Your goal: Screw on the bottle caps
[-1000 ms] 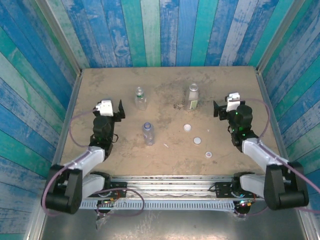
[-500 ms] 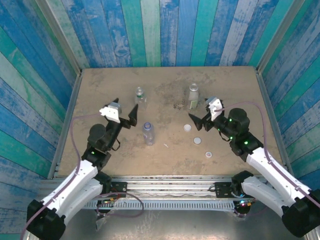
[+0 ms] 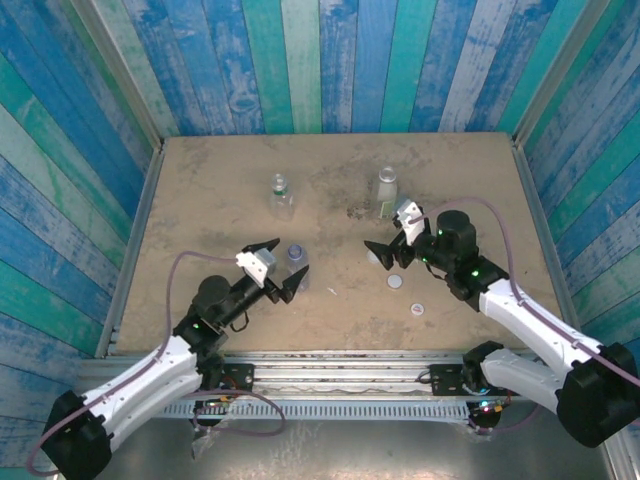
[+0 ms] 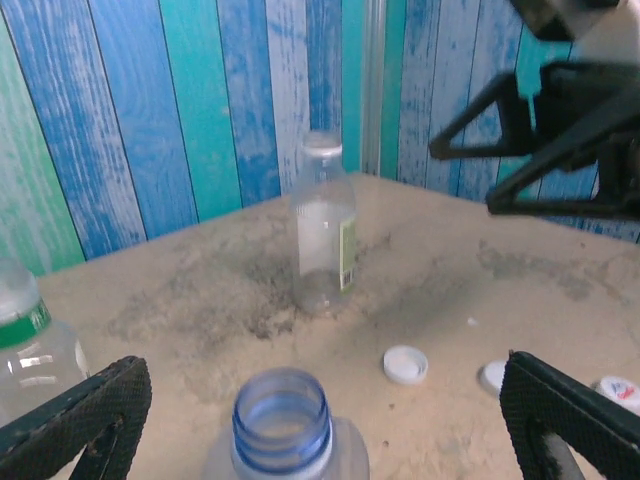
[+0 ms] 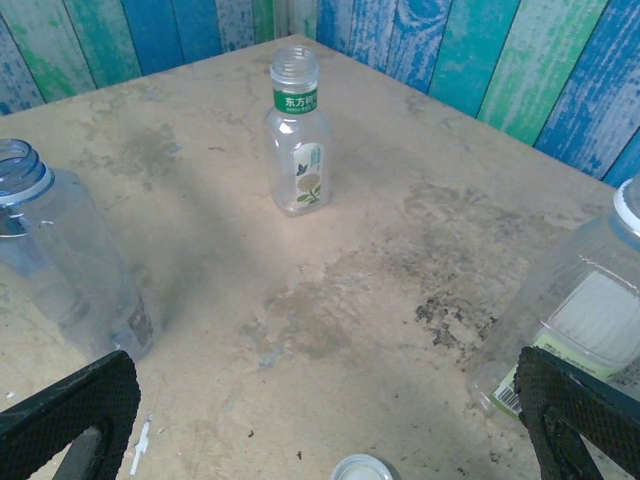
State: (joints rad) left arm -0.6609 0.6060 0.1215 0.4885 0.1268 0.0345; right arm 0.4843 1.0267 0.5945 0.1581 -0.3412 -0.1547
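Your right gripper, jaws spread, hangs high over the table; your left gripper, spread too, flanks the upright blue bottle.

so the tabletop is looking matt and gritty, sandy stuff with dark stains in patches; the walls are showing as painted wood planks, blue and teal, the paint looking streaky and worn; the bottles are coming across as clear glossy plastic; the blue-tinted one is showing a ribbed neck, the green-banded one is wearing a printed label, the third is looking cloudier; the bottle caps are reading as smooth white plastic; the pads on the left claw and right claw are looking black, matt, finely knurled; the arm shells are shining as white plastic; the front rail is gleaming as bare metal; the cables are looking purple and rubbery
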